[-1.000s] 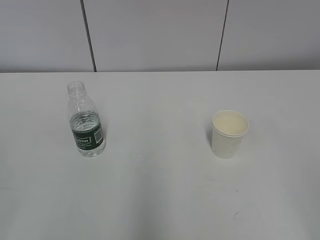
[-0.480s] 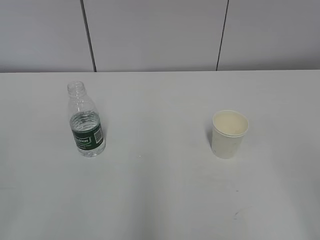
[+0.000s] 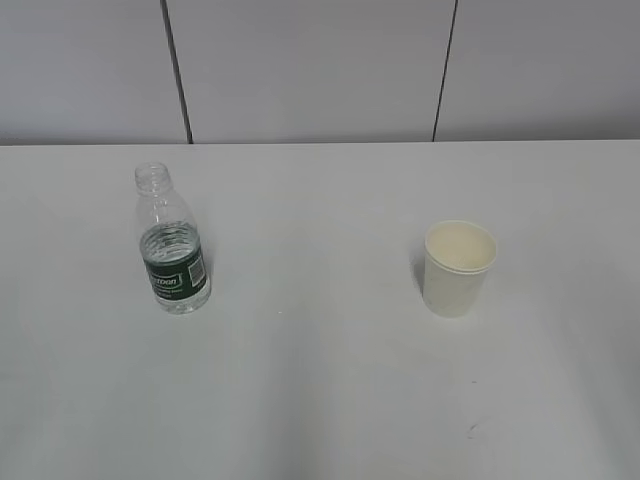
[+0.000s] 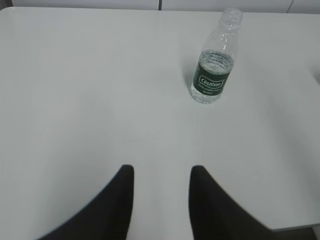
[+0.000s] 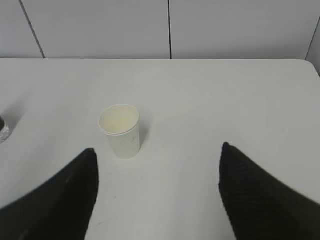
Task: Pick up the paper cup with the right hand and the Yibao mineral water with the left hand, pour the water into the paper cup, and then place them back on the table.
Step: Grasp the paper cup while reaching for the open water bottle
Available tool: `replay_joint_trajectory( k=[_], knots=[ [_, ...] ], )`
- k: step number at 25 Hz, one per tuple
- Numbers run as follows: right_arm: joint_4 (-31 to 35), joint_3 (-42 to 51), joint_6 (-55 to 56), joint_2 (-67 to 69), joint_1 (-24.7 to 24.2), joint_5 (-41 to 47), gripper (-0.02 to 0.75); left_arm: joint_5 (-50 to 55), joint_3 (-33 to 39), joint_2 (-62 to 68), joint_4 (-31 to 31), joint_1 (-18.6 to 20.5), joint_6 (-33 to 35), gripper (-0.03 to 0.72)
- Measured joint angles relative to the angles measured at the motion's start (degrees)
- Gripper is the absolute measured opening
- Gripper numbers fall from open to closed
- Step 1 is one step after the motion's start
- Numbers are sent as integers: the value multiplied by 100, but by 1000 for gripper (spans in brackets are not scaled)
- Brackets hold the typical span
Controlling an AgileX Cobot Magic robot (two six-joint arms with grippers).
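Note:
The Yibao mineral water (image 3: 172, 245) stands upright and capless on the left of the white table (image 3: 320, 380); it also shows in the left wrist view (image 4: 214, 62), far ahead and right of my left gripper (image 4: 162, 171), which is open and empty. The paper cup (image 3: 458, 267) stands upright on the right; in the right wrist view it (image 5: 120, 130) is ahead and left of centre of my right gripper (image 5: 157, 150), which is wide open and empty. Neither arm shows in the exterior view.
A grey panelled wall (image 3: 320, 70) runs behind the table's far edge. The table's right edge (image 5: 316, 70) shows in the right wrist view. A small dark mark (image 3: 470, 430) lies on the table in front of the cup.

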Motion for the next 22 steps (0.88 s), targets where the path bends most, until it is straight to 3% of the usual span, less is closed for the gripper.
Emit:
replay_joint_trajectory(
  k=[5,12,22],
  knots=[
    [-92,-137,0,396,0,-240,585,-600,-143,275,131,0,0,241],
    [-102,-137,0,940,0,-906,585,-2262,-161,1188,766,0,0,241],
    [-102,-137,4,1696,0,-1927,585,-5386,-161,3532,740,0,0,241]
  ],
)
